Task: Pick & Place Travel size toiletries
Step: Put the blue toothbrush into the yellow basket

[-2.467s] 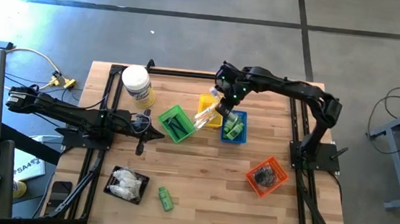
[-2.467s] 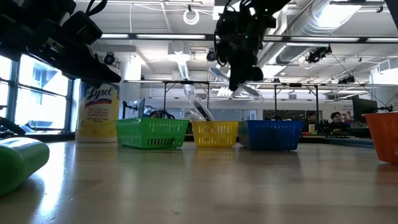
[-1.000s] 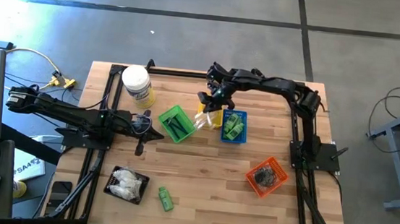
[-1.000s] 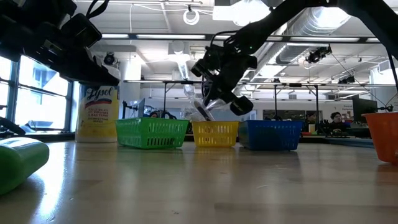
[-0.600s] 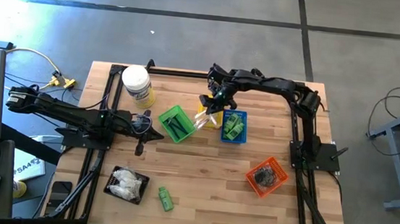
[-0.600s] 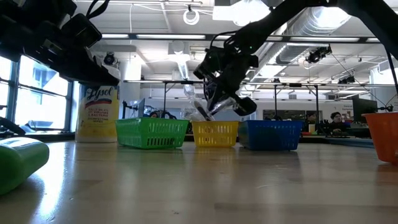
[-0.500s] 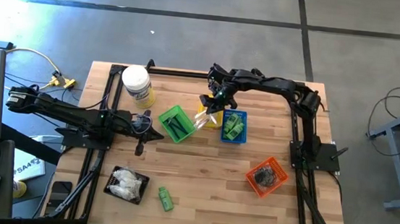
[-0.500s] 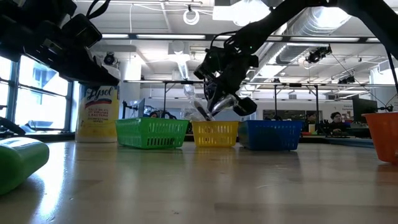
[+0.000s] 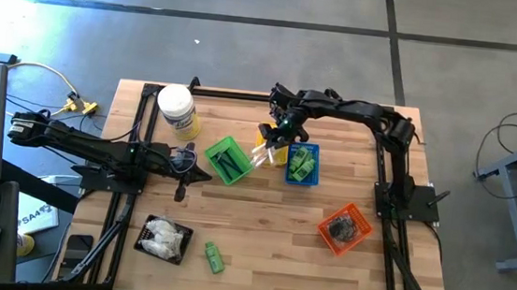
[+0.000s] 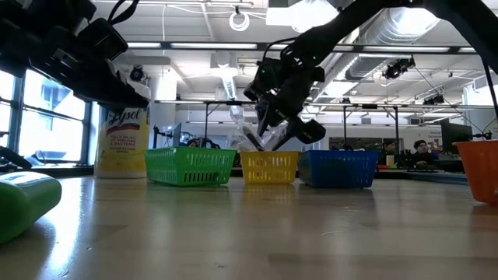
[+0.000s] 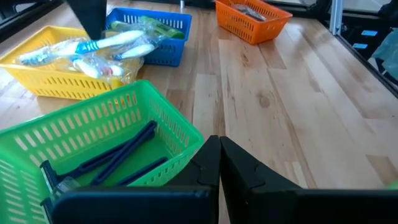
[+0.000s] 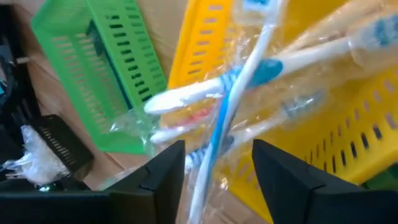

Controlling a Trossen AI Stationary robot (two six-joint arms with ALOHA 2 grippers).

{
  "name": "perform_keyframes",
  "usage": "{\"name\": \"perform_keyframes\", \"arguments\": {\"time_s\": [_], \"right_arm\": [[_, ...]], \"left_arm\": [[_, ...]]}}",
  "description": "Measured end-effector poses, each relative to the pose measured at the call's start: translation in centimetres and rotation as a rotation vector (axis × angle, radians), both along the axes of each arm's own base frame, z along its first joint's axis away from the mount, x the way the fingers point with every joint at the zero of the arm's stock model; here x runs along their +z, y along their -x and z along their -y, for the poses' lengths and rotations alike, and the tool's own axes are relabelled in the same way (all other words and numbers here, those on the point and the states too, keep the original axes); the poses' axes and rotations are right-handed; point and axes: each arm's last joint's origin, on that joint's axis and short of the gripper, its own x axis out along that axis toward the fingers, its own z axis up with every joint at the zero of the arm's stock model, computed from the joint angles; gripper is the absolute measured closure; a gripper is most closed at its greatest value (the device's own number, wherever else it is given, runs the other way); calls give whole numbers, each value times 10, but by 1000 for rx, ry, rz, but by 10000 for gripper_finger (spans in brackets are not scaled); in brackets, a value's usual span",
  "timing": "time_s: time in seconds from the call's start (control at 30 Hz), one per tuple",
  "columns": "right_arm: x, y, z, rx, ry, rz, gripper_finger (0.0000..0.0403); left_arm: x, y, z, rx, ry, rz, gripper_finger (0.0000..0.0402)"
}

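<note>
On wooden table (image 9: 261, 220), baskets; open workshop behind.

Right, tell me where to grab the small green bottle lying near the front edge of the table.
Take the small green plastic bottle across the middle of its body, coming straight down from above. It lies flat on its side on the wooden table, apart from the black tray beside it, so a hand closing across its narrow width probably holds best.

4 baskets (image 9: 226, 160), 1 black tray (image 9: 162, 239), 1 white jar (image 9: 176, 111), 1 loose green bottle (image 9: 214, 257).
</note>
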Motion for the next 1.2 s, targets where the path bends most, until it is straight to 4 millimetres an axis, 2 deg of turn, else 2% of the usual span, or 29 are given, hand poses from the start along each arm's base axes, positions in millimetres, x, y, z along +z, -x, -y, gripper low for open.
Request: {"name": "perform_keyframes", "arguments": {"time_s": [0.2, 0.3, 0.43, 0.57, 0.7, 0.8, 0.93, 1.0, 1.07, 1.2], "right_arm": [[3, 4, -4, 13, -4, -27, 204], [12, 6, -6, 20, 10, -11, 200], [39, 12, -11, 18, 105, 30, 201], [82, 30, -15, 46, 239, 129, 203], [140, 59, -35, 106, 536, 224, 203], [180, 83, -62, 138, 777, 340, 203], [220, 123, -104, 189, 1020, 631, 203], [228, 147, -122, 260, 1106, 782, 206], [227, 172, -136, 296, 1176, 883, 215], [206, 214, -150, 230, 1253, 947, 259]], "left_arm": [[-1, 0, 0, 4, 10, -16, 400], [-1, 0, 0, 5, 13, -15, 400], [-1, 0, 0, 5, 13, -15, 400], [-1, 0, 0, 6, 16, -16, 400], [-2, 0, 0, 10, 15, -19, 400], [-2, 0, 0, 13, 13, -19, 400], [-2, 0, 0, 13, 12, -19, 400], [-2, 0, 0, 14, 4, -19, 400], [-2, 0, -1, 19, -8, -18, 400], [-2, 0, -2, 59, -23, -16, 400]]}}
